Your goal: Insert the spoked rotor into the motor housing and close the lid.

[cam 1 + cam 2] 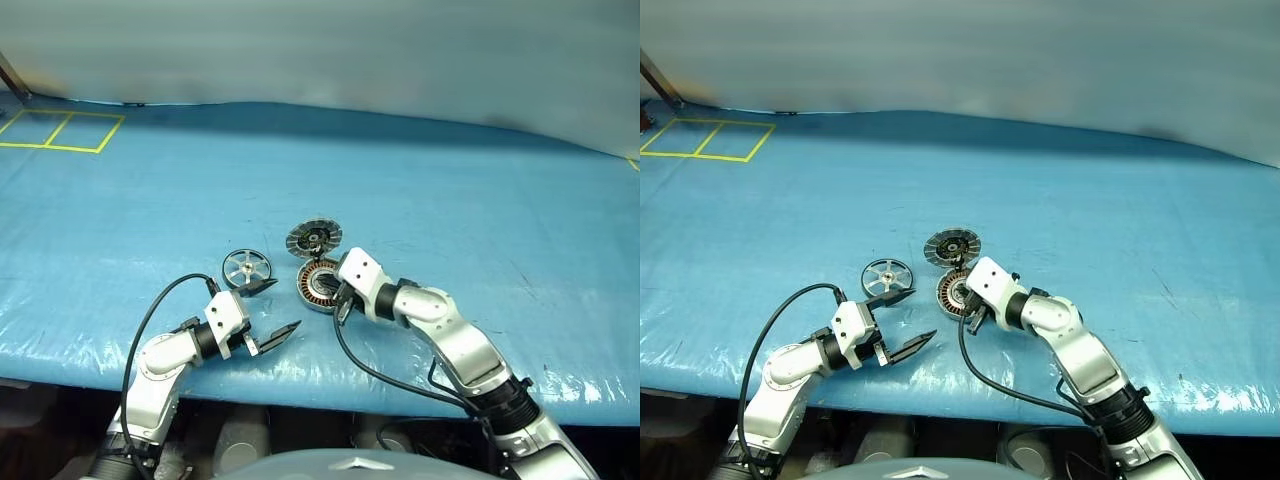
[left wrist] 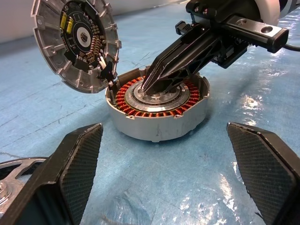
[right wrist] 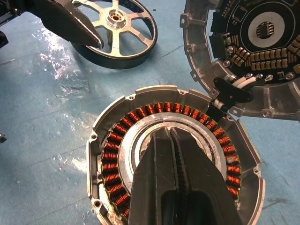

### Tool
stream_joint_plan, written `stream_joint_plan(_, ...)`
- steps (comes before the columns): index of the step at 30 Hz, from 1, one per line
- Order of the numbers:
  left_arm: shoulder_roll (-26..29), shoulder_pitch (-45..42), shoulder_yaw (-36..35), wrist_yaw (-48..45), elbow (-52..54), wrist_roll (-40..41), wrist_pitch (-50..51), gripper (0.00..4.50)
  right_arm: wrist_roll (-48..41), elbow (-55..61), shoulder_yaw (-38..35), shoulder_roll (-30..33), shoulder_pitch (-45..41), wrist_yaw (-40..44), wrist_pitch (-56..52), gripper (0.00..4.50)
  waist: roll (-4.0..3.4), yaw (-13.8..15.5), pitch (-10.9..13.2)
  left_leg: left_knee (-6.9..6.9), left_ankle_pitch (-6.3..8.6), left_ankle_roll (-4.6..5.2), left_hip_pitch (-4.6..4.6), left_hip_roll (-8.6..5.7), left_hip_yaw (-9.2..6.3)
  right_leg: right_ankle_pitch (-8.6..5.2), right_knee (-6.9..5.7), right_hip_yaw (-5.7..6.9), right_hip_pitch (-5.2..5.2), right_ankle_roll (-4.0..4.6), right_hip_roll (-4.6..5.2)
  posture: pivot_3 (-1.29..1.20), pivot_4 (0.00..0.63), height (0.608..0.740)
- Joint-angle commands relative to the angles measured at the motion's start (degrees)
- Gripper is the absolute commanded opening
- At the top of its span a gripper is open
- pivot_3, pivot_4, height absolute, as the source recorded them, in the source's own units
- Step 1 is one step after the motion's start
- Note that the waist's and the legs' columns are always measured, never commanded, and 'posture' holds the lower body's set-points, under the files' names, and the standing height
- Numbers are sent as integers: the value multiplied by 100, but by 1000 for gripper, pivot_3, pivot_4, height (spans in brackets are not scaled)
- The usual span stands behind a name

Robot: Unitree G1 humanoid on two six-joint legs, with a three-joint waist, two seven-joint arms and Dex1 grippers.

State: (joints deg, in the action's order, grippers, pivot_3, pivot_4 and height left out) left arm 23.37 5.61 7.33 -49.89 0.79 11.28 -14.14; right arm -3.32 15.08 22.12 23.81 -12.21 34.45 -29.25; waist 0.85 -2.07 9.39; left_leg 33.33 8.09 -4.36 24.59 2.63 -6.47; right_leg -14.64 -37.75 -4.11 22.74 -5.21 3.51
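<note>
The motor housing (image 3: pixel 105 140) stands on the blue sheet, its copper windings ringing a pale centre. The lid (image 2: pixel 75 44) is tipped up open at the housing's far rim, its dark inner side showing. My right gripper (image 3: pixel 174 133) is shut on nothing, with its joined tips down at the housing's pale centre. The spoked rotor (image 1: pixel 246 268), a shiny silver wheel, lies flat just left of the housing. My left gripper (image 1: pixel 282 305) is open in front of the rotor and housing, pointing at the housing (image 2: pixel 157 112) with nothing between its pads (image 2: pixel 77 159).
The blue plastic sheet (image 1: pixel 450 200) covers the whole table and has creases. Yellow taped squares (image 1: pixel 60 130) mark the far left corner. The table's front edge runs just below both arms. A black cable (image 1: pixel 150 320) loops from each wrist.
</note>
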Motion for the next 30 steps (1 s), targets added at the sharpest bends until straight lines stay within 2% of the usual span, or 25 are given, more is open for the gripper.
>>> stream_joint_plan(1, 25, -1, 10, 46, 98, 5, -47, 4500, 316, -370, 92, 184, 164, -109, -354, 51, 3, 0, -8, 1, 0, 0, -1, 0, 0, 0, 0, 0, 0, 0, 0, 0, 150, 740)
stream_joint_plan(4, 29, 0, 12, 46, 109, 9, -39, 4500, 464, -398, 211, 280, 147, -103, -344, 51, 3, 0, -28, 6, 17, -28, -3, 0, 0, 0, 0, 0, -3, 0, 1, 0, 150, 740)
stream_joint_plan(18, 39, 26, 6, 75, 126, 1, -31, 4500, 966, -487, 534, 362, 138, -83, -348, 51, 19, 0, -105, 16, 23, -34, -3, 0, 6, -1, 14, 3, -7, 1, 14, 0, 150, 740)
stream_joint_plan(30, 50, 55, 31, 119, 94, 2, -63, 4500, -117, 164, -538, -256, 165, -54, -244, 51, 2, -2, -78, 8, 32, -34, 12, 0, 6, -1, 16, 6, 8, 1, 13, 0, 150, 740)
